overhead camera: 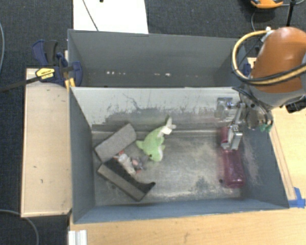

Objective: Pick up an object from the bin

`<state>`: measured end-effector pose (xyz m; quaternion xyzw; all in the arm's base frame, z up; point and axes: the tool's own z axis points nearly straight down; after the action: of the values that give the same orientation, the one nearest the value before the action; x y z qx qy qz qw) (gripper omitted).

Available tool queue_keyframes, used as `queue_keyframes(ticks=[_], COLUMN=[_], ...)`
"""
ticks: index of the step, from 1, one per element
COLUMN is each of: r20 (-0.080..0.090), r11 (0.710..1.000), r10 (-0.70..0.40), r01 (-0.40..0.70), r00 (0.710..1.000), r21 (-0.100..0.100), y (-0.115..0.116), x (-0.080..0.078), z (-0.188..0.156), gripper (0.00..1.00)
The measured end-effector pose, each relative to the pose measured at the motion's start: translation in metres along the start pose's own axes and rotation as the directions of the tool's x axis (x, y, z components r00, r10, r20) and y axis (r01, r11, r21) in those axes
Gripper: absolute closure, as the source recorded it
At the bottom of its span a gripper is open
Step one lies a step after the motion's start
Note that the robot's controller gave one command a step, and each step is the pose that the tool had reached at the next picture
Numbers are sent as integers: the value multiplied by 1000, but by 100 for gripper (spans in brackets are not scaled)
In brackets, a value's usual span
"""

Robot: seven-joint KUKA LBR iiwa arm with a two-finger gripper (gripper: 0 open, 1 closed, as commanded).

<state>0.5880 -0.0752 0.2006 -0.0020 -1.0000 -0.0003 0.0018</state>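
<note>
1. Jaws cannot be judged open or closed from this angle. The gripper point(231, 137) is low at the right of the frame, under the arm's orange cover.
2. It sits at the upper end of a long magenta object point(232, 168), which lies on the floor of the bin point(143, 60) close to the right wall.
3. Well apart, at centre left, lies a green soft toy point(153, 144).
4. Left of the toy are a grey foam block point(115, 141) and, below it, a black bar point(123, 180).

One camera: set above my bin point(158, 60), tilted slightly from its near side, whole bin framed; my arm point(280, 60) at right.
</note>
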Motion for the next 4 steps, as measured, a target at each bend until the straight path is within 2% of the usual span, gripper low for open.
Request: queue_keyframes(ticks=[1, 2, 3, 4], r20=[8, 12, 7, 11], r11=[1000, 971, 815, 767], r10=[-2, -238, -580, -642], r01=[2, 238, 580, 642], r00=[1000, 971, 815, 767], r21=[1, 3, 5, 9], y=[0, -21, -59, -67], x=[-1, 7, 21, 23], z=[-5, 25, 42, 72], gripper=[0, 0, 0, 0])
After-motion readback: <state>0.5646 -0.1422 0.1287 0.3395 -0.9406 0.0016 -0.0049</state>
